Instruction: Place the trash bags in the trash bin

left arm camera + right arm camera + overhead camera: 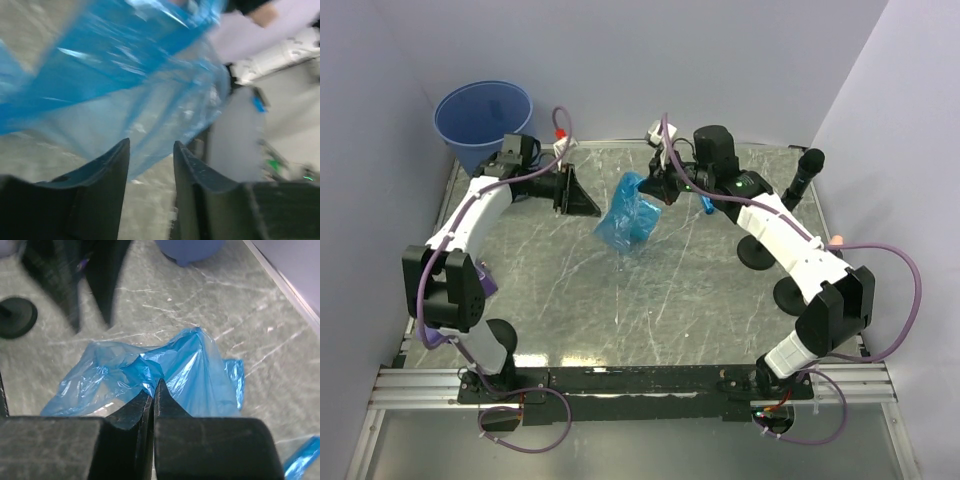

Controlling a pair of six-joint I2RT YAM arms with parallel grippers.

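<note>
Right pincer (152, 390) pinches the trash bag (192, 365) over the tabletop (680, 300); left pincer (150, 150) gapes empty; trash bin (483, 115) at ten o'clock looks empty.

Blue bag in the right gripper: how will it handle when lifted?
Likely floppy: the trash bag crumples and drapes below the right gripper. Probably light, since the film looks thin and see-through in the left wrist view. Glossy surface, so it could slip from the pinch.

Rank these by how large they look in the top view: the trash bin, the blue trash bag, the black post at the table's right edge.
1. trash bin, largest.
2. blue trash bag, somewhat smaller.
3. black post, clearly smallest.
</note>
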